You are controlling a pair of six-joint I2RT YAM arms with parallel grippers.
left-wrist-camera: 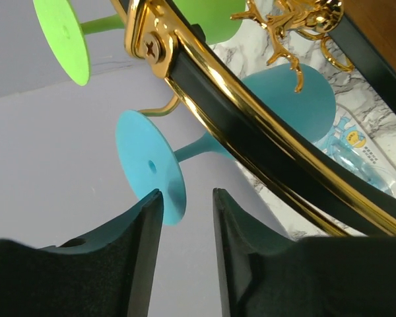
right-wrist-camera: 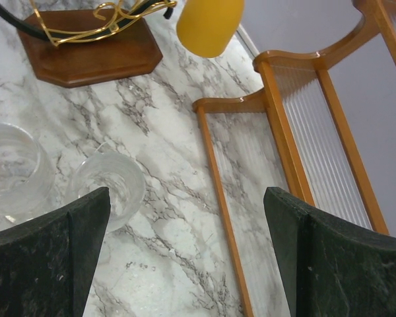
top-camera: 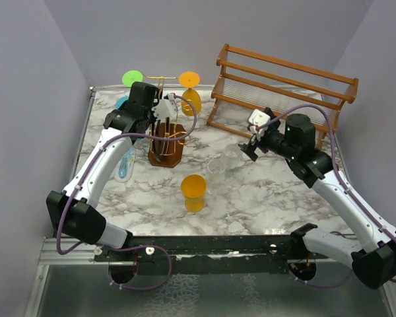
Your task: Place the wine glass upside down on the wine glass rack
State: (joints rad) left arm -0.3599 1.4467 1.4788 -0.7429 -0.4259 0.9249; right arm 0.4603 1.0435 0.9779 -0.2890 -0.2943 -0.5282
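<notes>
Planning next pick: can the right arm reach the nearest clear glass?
Likely yes: right gripper, fingers open, hangs beside the clear glass with nothing between; slatted rack is on its far side.

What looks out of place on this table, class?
One orange glass stands alone on the table, with two clear glasses loose nearby, while a green glass, a blue glass and a second orange glass hang upside down on the gold rack.
</notes>
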